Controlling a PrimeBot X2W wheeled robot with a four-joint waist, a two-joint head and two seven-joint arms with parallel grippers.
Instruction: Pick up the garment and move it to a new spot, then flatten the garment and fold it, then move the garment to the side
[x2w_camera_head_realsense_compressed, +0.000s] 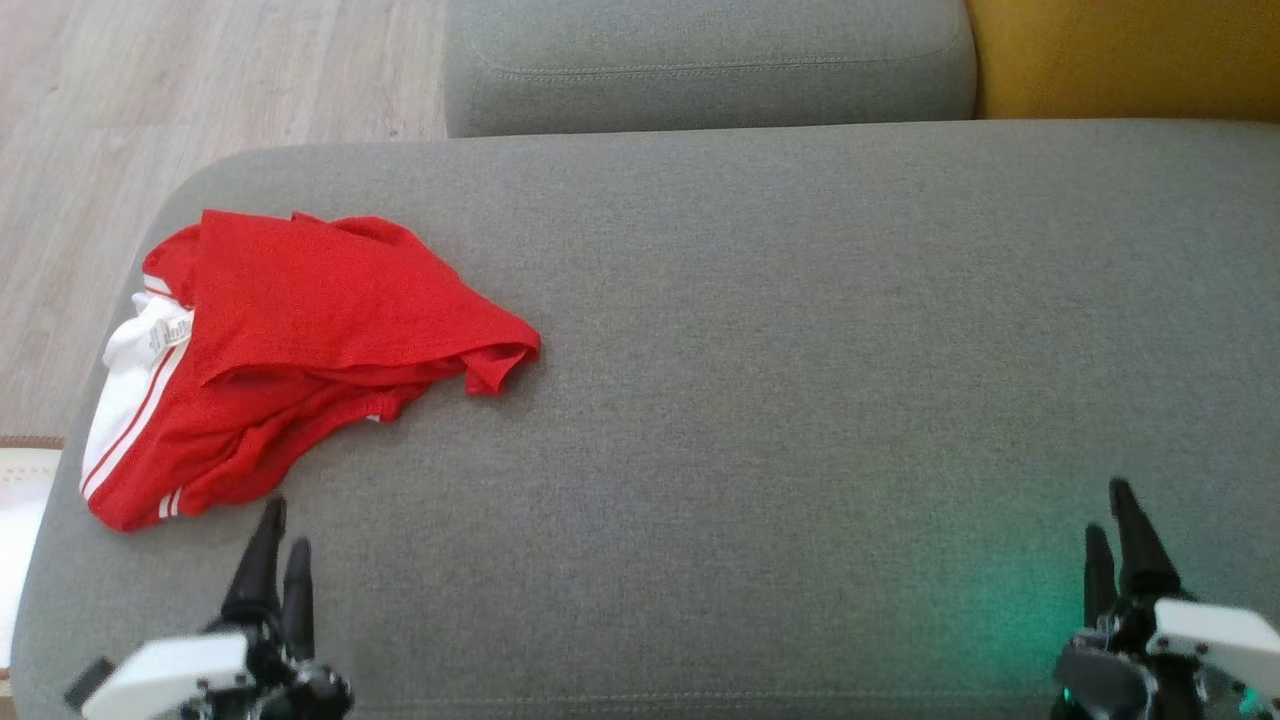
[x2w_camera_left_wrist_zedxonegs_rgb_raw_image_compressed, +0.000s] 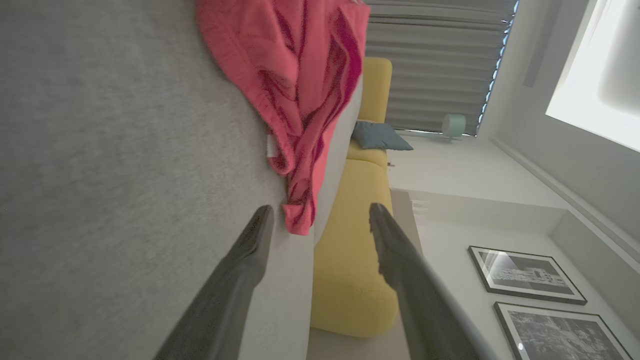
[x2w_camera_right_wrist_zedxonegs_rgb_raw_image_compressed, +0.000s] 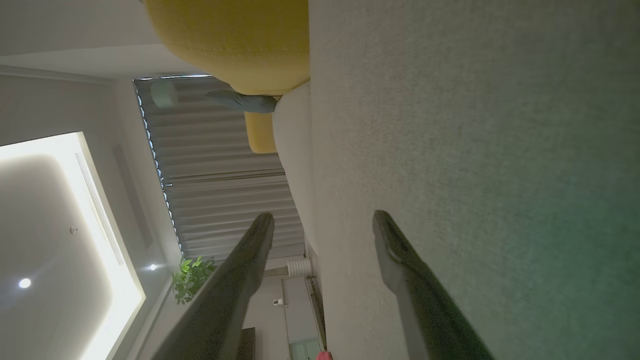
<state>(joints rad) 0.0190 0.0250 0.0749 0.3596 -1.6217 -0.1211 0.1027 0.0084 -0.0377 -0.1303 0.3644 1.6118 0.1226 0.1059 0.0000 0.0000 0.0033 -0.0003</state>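
Initially noted: red garment (x2w_camera_head_realsense_compressed: 320, 340) with white side stripes and a white lining lay crumpled on the left part of a broad grey sofa seat (x2w_camera_head_realsense_compressed: 800, 350), close to its rounded left corner. Cloth was bunched in overlapping folds, one red flap trailing toward the middle of the seat; a small label showed on the white part. Left end effector (x2w_camera_head_realsense_compressed: 285, 525) sat low at the seat's near edge, just beside the garment's near hem, a thin strip of grey showing between fingertips and cloth. Its two dark fingers stood well apart in the left wrist view, nothing gripped, with the garment's hanging edge seen beyond the tips. Right end effector (x2w_camera_head_realsense_compressed: 1107, 508) sat at the lower right, well apart from the garment, over bare grey fabric; fingers likewise spread wide in the right wrist view and empty. A green glow (x2w_camera_head_realsense_compressed: 1000, 600) tinted the seat beside it. Behind the seat ran a grey back cushion (x2w_camera_head_realsense_compressed: 700, 60), and a yellow cushion (x2w_camera_head_realsense_compressed: 1120, 55) next to it on the right. Pale wood floor (x2w_camera_head_realsense_compressed: 150, 100) lay off to the left. Left wrist view also took in framed pictures (x2w_camera_left_wrist_zedxonegs_rgb_raw_image_compressed: 525, 275) and a grey curtain (x2w_camera_left_wrist_zedxonegs_rgb_raw_image_compressed: 435, 65).
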